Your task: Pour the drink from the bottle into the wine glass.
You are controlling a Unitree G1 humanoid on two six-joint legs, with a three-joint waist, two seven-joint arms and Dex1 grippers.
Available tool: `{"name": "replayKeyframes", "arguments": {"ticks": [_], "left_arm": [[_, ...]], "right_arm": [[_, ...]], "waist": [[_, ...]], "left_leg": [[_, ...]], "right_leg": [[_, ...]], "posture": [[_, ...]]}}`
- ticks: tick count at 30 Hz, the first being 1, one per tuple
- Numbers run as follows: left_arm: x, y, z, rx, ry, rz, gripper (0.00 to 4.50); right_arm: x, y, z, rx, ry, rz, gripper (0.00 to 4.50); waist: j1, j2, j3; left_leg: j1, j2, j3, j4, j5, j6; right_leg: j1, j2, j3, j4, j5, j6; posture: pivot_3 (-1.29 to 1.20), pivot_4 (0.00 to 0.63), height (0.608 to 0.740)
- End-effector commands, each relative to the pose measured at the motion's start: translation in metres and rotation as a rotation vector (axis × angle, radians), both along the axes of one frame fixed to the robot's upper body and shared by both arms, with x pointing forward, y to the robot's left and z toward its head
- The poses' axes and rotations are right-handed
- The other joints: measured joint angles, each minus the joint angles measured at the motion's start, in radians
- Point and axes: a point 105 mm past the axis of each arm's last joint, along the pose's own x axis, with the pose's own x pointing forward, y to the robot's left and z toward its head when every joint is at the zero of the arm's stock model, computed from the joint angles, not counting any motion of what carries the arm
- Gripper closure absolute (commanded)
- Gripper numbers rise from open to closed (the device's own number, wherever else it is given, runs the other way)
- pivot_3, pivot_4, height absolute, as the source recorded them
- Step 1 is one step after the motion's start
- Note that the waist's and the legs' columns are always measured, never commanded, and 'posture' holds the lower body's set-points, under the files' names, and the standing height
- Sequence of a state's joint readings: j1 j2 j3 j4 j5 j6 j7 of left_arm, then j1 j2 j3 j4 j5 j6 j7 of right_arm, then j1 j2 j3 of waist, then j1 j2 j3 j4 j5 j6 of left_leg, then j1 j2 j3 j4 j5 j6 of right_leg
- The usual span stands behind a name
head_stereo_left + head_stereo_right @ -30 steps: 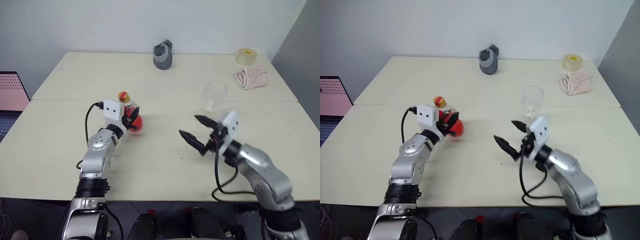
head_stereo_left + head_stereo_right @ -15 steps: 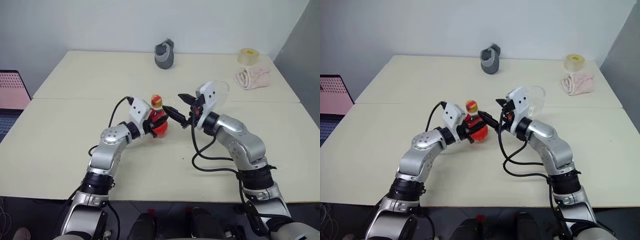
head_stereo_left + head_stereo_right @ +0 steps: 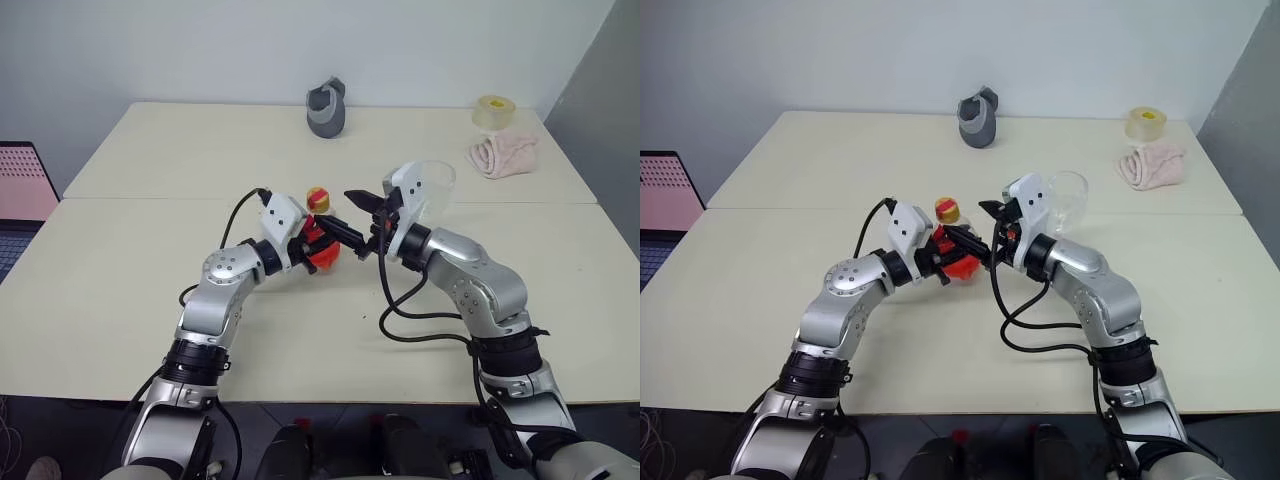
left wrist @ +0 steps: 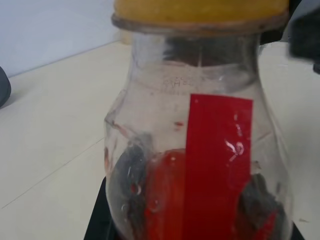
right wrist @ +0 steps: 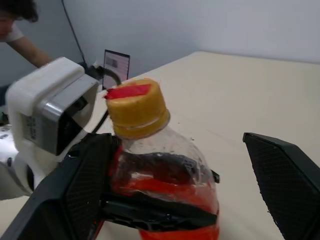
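Note:
The bottle (image 3: 319,240), clear with a yellow cap (image 3: 318,197), is upright near the table's middle, and my left gripper (image 3: 308,246) is shut on its lower body. The red drink (image 5: 170,192) fills the bulbous lower part. In the left wrist view the bottle (image 4: 200,150) stands close up. My right gripper (image 3: 340,211) is open, its two fingers either side of the bottle's upper part, with a clear gap on one side in the right wrist view. The wine glass (image 3: 1068,195) stands empty behind my right wrist, partly hidden by it.
A grey object (image 3: 326,110) sits at the table's far edge. A tape roll (image 3: 493,111) and a pink cloth (image 3: 501,155) lie at the far right. A pink screen (image 3: 22,183) stands off the table's left. A person (image 5: 15,22) is seen beyond the table.
My left gripper carried the bottle rightward to the table's middle. My right gripper rose and swung left until its open fingers came around the bottle. In the last half second little has moved.

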State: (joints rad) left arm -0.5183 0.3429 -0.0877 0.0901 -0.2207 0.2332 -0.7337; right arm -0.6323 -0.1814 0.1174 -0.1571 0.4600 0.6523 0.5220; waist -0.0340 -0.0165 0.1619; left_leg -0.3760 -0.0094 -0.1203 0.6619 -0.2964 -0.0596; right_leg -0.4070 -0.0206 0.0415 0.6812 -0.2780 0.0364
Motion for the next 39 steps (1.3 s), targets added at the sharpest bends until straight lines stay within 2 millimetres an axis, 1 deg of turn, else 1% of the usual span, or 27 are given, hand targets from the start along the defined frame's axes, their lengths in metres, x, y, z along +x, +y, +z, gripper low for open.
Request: {"name": "replayKeyframes", "arguments": {"ticks": [1,5,10,13,16,17,18,19,20,21,26,30,34,37,39], "left_arm": [[0.0,-0.009,0.018,-0.012,-0.071,-0.032,3.24],[0.001,-0.011,0.019,-0.019,-0.071,-0.037,3.24],[0.004,-0.01,0.023,-0.038,-0.062,-0.027,3.24],[0.005,-0.011,0.024,-0.038,-0.066,-0.028,3.24],[0.005,-0.011,0.024,-0.039,-0.068,-0.028,3.24],[0.005,-0.011,0.025,-0.039,-0.069,-0.028,3.24],[0.006,-0.011,0.025,-0.04,-0.07,-0.027,3.24],[0.006,-0.012,0.026,-0.04,-0.071,-0.027,3.24],[0.006,-0.012,0.026,-0.041,-0.072,-0.027,3.24],[0.006,-0.012,0.026,-0.041,-0.073,-0.027,3.24],[0.005,-0.013,0.027,-0.044,-0.077,-0.03,3.24],[-0.009,-0.014,0.027,-0.04,-0.064,-0.085,3.24],[-0.039,-0.01,0.025,-0.014,-0.04,-0.174,3.24],[-0.073,-0.008,0.027,0.001,-0.015,-0.265,3.24],[-0.089,-0.009,0.027,0.016,-0.003,-0.31,3.24]], "right_arm": [[-0.007,0.004,0.03,0.059,-0.082,0.03,0.0],[-0.004,0.006,0.036,0.077,-0.093,0.023,0.0],[-0.002,0.007,0.036,0.075,-0.101,0.022,0.0],[-0.003,0.009,0.033,0.061,-0.102,0.038,0.54],[-0.005,0.009,0.03,0.046,-0.104,0.05,1.67],[-0.006,0.01,0.029,0.04,-0.106,0.055,1.97],[-0.006,0.01,0.029,0.034,-0.108,0.059,2.42],[-0.007,0.01,0.029,0.029,-0.111,0.062,2.7],[-0.007,0.01,0.029,0.027,-0.112,0.063,3.1],[-0.007,0.01,0.029,0.021,-0.119,0.067,3.29],[-0.009,0.012,0.029,0.004,-0.135,0.088,3.29],[-0.012,0.013,0.04,-0.008,-0.16,0.188,3.29],[-0.02,0.013,0.053,-0.044,-0.194,0.355,3.29],[-0.028,0.011,0.06,-0.081,-0.209,0.508,3.29],[-0.032,0.01,0.062,-0.105,-0.222,0.584,3.29]], "waist": [[0.0,0.0,0.0],[0.0,0.0,0.0],[-0.001,0.0,0.0],[-0.001,0.0,0.0],[-0.001,0.0,0.0],[-0.001,0.0,0.0],[-0.001,0.0,0.0],[-0.001,0.0,0.0],[-0.001,0.0,0.0],[-0.001,0.0,0.0],[-0.001,0.0,0.0],[-0.002,0.0,0.0],[-0.013,0.001,0.001],[-0.022,0.002,0.002],[-0.023,0.003,0.002]], "left_leg": [[0.0,0.0,0.0,0.0,0.0,0.0],[0.0,0.0,0.0,0.0,0.0,0.0],[0.0,0.0,0.0,0.0,0.0,0.0],[0.0,0.0,0.0,0.0,0.0,0.0],[0.0,0.0,0.0,0.0,0.0,0.0],[0.0,0.0,0.0,0.0,0.0,0.0],[0.0,0.0,0.0,0.0,0.0,0.0],[0.0,0.0,0.0,0.0,0.0,0.0],[0.0,0.0,0.0,0.0,0.0,0.0],[0.0,0.0,0.0,0.0,0.0,0.0],[0.0,0.0,0.0,0.0,0.0,0.0],[0.0,0.0,0.0,0.0,0.0,0.0],[0.0,0.0,-0.001,-0.001,0.0,0.0],[-0.001,0.001,-0.002,-0.001,0.0,0.0],[0.0,0.001,-0.003,-0.001,0.0,0.001]], "right_leg": [[0.0,0.0,0.0,0.0,0.0,0.0],[0.0,0.0,0.0,0.0,0.0,0.0],[0.0,0.0,0.0,0.0,0.0,0.0],[0.0,0.0,0.0,0.0,0.0,0.0],[0.0,0.0,0.0,0.0,0.0,0.0],[0.0,0.0,0.0,0.0,0.0,0.0],[0.0,0.0,0.0,0.0,0.0,0.0],[0.0,0.0,0.0,0.0,0.0,0.0],[0.0,0.0,0.0,0.0,0.0,0.0],[0.0,0.0,0.0,0.0,0.0,0.0],[0.0,0.0,0.0,0.0,0.0,0.0],[0.0,0.0,0.0,0.0,0.0,0.0],[-0.001,0.0,0.0,0.0,0.0,0.0],[-0.001,0.0,0.0,0.0,0.0,0.0],[-0.001,0.0,0.0,0.0,0.0,0.0]], "posture": [[0.0,0.15,0.74],[0.0,0.15,0.74],[0.0,0.15,0.74],[0.0,0.15,0.74],[0.0,0.15,0.74],[0.0,0.15,0.74],[0.0,0.15,0.74],[0.0,0.15,0.74],[0.0,0.15,0.74],[0.0,0.15,0.74],[0.0,0.15,0.74],[0.0,0.15,0.74],[0.0,0.15,0.74],[0.0,0.15,0.74],[0.0,0.15,0.74]]}}
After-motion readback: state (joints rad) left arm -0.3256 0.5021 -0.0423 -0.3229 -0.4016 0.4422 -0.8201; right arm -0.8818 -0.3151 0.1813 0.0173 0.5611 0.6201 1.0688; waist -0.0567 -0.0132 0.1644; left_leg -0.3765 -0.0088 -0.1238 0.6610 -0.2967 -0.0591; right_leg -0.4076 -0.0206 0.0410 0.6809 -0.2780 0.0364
